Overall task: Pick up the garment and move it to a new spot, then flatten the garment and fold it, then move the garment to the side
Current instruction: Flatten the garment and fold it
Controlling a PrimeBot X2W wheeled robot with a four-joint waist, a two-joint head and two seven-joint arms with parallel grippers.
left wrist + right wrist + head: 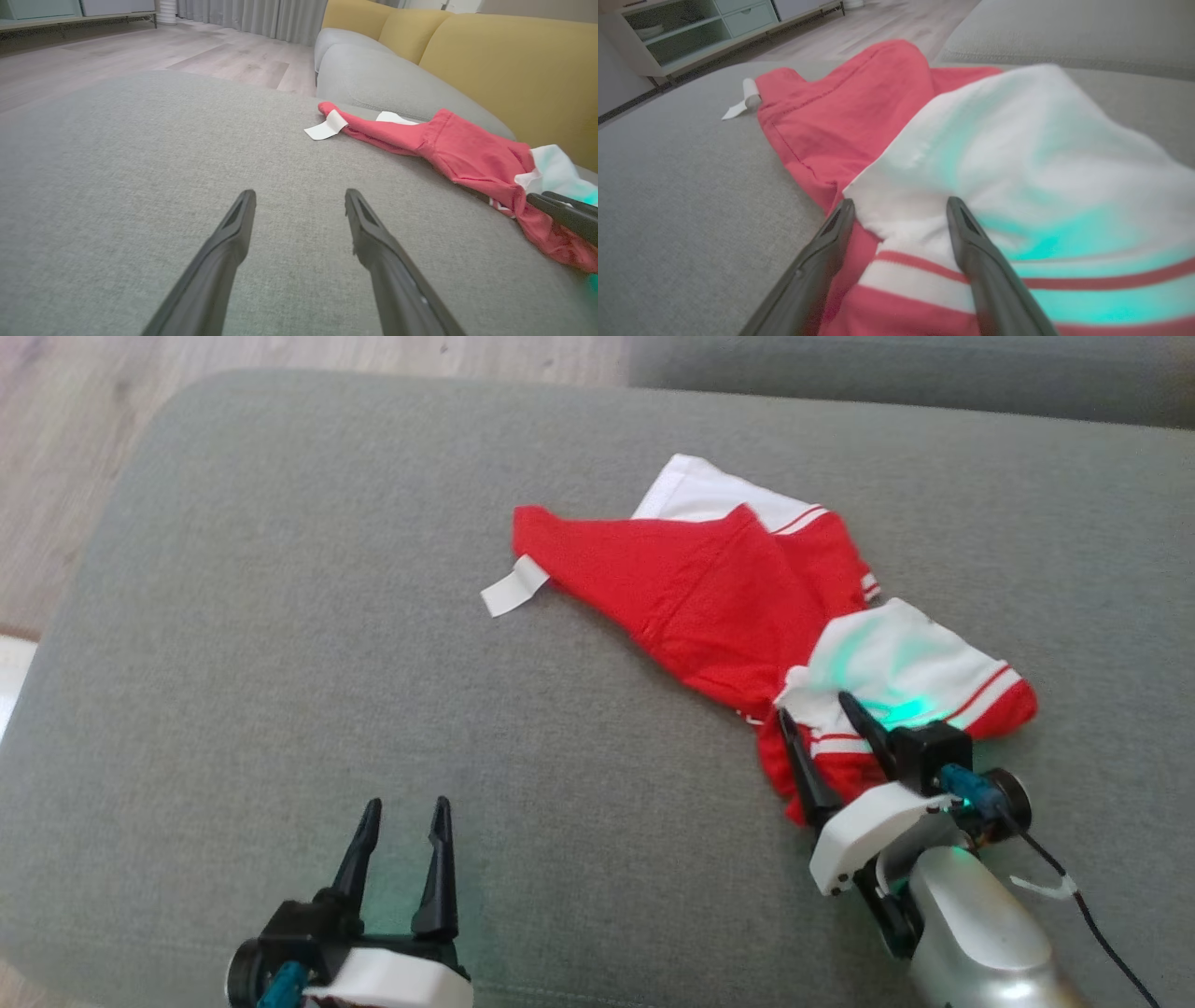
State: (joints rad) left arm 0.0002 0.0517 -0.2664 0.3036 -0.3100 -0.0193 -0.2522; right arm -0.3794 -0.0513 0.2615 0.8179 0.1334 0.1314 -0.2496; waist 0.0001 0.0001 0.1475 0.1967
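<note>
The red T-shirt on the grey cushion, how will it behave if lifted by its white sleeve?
The T-shirt lies crumpled in soft folds, so it is probably floppy and would dangle below the sleeve. It looks thin, so likely light. Pushed across the textured cushion, it would probably bunch rather than slide.

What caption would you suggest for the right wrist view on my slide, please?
Open right gripper poised at the white sleeve of the crumpled red garment on a grey cushion.
</note>
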